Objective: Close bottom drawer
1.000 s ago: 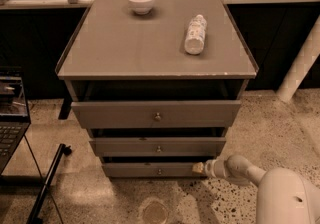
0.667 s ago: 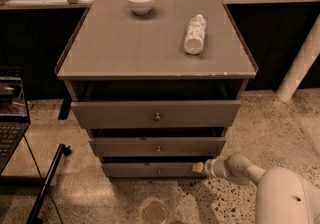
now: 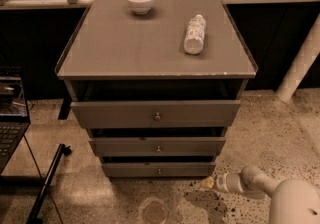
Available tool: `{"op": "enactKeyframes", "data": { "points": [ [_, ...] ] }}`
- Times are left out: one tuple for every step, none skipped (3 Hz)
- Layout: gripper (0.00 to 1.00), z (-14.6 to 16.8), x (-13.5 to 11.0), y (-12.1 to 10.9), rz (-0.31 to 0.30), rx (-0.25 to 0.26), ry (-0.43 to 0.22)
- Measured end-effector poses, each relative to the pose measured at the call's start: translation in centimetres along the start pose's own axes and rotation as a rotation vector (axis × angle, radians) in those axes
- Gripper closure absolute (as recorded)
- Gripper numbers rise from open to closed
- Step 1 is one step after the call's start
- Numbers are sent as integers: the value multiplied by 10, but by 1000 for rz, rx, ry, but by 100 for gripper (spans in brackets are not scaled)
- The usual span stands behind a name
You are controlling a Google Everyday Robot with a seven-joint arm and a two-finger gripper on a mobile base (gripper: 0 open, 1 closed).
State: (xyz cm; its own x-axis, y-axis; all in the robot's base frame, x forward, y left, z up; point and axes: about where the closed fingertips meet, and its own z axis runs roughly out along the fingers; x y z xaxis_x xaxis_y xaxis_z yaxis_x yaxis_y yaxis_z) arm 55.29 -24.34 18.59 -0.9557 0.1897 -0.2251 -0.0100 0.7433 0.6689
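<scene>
Obs.: cabinet with three drawers, all three fronts standing forward of the carcass, dark gaps above each. The bottom drawer sits lowest, just above the speckled floor. It has the slimmest front and a tiny round knob at centre. It is pulled out a little, less than the top drawer and about level with the middle drawer.

Pincer: low, at floor level, just beside the bottom drawer's right front corner and slightly in front of it. The arm reaches in from the lower right. Contact with the drawer front cannot be confirmed. Whether the pincer is open or closed cannot be told from this view; no object shows in it.

Worktop: white bowl at the back, bottle lying on its side to the right. Neither is involved.

Judgement: withdrawal step, with the pincer backing off from the drawer's edge and the push not yet delivered. The drawer reads as open, so the task is not done.

Next move calls for: bring the pincer onto the flat of the front, nearer the knob than the corner, since an off-centre push may rack the drawer in its runners. Then press straight back toward the cabinet until the front sits flush. Keep low to stay clear of the middle drawer.
</scene>
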Motion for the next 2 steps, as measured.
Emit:
{"op": "enactKeyframes", "data": {
  "points": [
    [82, -2, 5, -1, 7, -7, 6],
    [59, -2, 5, -1, 7, -7, 6]
  ]
}}
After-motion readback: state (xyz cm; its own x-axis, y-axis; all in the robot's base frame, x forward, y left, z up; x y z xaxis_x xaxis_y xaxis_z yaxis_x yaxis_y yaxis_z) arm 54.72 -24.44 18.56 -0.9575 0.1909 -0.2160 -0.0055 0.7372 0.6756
